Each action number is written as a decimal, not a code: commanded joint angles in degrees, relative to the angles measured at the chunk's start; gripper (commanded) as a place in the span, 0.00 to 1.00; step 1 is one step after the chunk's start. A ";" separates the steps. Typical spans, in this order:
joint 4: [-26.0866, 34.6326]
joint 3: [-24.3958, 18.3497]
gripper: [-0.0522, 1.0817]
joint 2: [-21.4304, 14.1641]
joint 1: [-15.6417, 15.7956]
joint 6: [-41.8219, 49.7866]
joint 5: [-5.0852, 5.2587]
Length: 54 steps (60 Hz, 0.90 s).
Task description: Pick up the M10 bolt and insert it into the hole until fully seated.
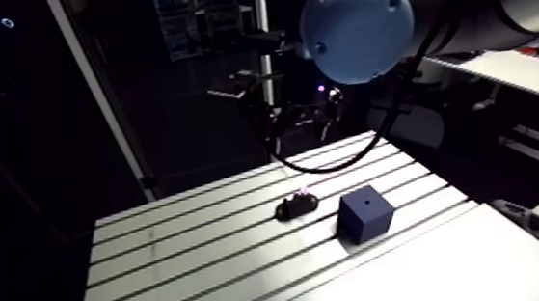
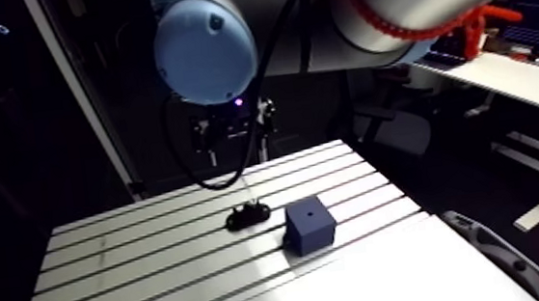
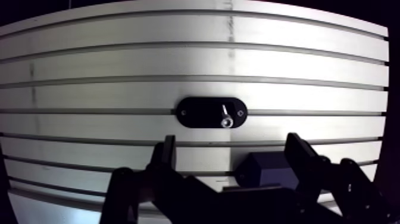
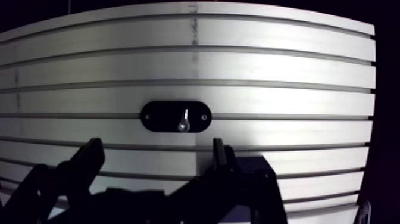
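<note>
Where the arm view took in the slotted table (image 1: 199,267), the M10 bolt (image 1: 303,195) stood in a black oval holder (image 1: 292,208), just beside a dark blue cube (image 1: 366,217) with a hole (image 1: 368,203) on top. In the wrist view, the gripper (image 3: 232,143) hung spread and empty, with the bolt ahead of it and the cube beside one finger.

A black oval holder (image 3: 199,112) lies near the middle of the slotted aluminium table (image 1: 198,260).
</note>
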 commanded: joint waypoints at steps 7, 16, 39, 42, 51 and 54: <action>-2.42 0.15 0.06 3.34 -0.47 -0.06 -0.40; -4.11 0.33 0.14 4.49 -0.47 -0.14 -2.05; -5.84 1.02 0.33 6.79 -0.74 -0.33 -2.38; -5.85 1.11 0.33 6.89 -0.74 -0.33 -2.38; -5.85 1.53 0.34 7.07 -0.74 -0.33 -2.30; -5.85 1.81 0.35 7.32 -0.74 -0.25 -2.38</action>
